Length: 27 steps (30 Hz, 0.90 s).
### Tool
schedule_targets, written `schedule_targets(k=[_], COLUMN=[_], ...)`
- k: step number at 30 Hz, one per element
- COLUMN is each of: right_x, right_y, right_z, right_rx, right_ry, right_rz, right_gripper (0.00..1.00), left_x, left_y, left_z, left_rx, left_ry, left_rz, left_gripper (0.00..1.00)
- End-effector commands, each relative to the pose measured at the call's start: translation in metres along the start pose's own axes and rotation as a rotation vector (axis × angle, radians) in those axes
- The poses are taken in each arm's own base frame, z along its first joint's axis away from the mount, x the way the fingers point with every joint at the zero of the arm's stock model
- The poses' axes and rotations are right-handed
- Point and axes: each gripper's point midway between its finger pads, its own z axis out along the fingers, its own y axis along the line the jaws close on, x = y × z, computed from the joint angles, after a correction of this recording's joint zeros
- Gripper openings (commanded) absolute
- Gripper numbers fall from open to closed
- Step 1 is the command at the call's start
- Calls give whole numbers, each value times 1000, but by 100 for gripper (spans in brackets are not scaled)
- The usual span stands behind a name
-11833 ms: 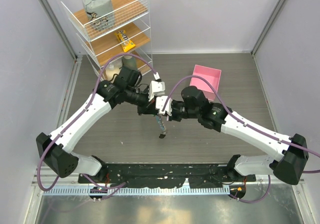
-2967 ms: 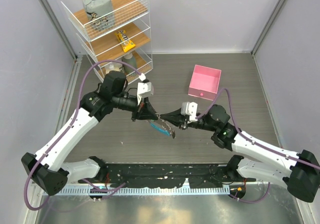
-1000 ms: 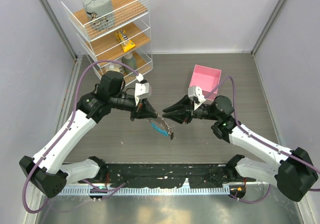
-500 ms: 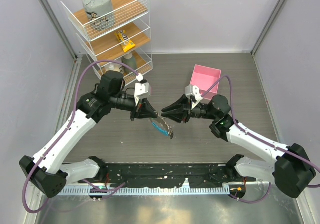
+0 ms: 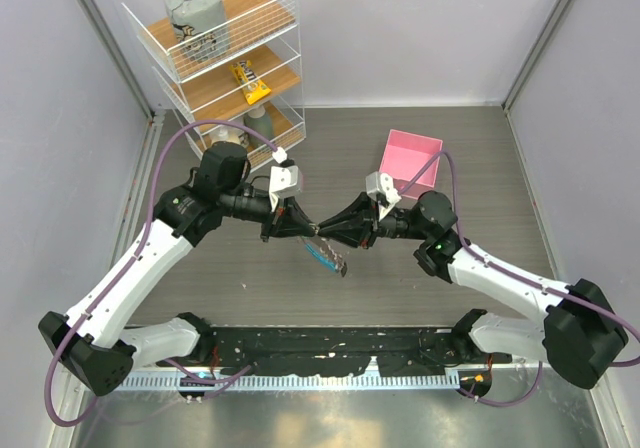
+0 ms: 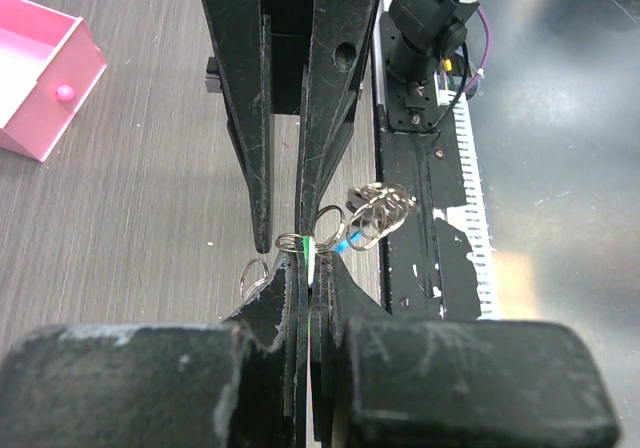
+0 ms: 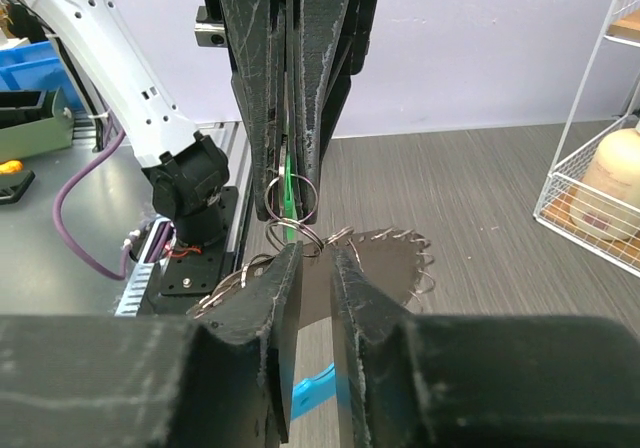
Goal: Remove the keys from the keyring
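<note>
My left gripper is shut on the green-headed key and holds it above the table. The key's green edge shows between its tips in the right wrist view. The keyring hangs below with silvery rings and the blue strip. My right gripper points tip to tip at the left one. Its jaws stand a narrow gap apart, either side of a ring just under the key. I cannot tell whether the pads touch the ring.
A pink square box stands on the table at the back right and shows in the left wrist view. A white wire shelf rack stands at the back left, its lower corner in the right wrist view.
My right gripper has moved up a little at the left gripper's tips and its jaws have narrowed. The left arm and the hanging keyring have moved up and a little sideways.
</note>
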Motion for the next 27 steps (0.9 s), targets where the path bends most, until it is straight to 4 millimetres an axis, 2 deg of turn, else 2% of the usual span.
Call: schedule_targets(k=[1,4,6,13,21,26,27], right_x=[-18,-16,-16,-24,-24,-21,-19], right_y=[6,5,5,9,14,16,21], right_z=[6,6,6,6,2,3,5], right_rx=[-31,-29,-29,-36,-22,29,21], right_ry=[-45,-37,-38,-62,-58,6,19], right_rz=[-35,-30,-33,-58,-124,-259,-272], right_gripper=[23,22,16,5,5,5,5], left_x=[-23,-24,-24,-22,-23,-21,-21], left_y=[-3,-3,-4,-2,1,2,3], left_z=[-4,-4,-4,-3,-3,0,0], left_rx=[6,3,6,6,-13,-3,-2], left_ry=[-67,-68,-69,-67,-61,-50,-48], left_rz=[88,92,89,85,58,26,20], left_gripper=[0,0,0,0,0,0,0])
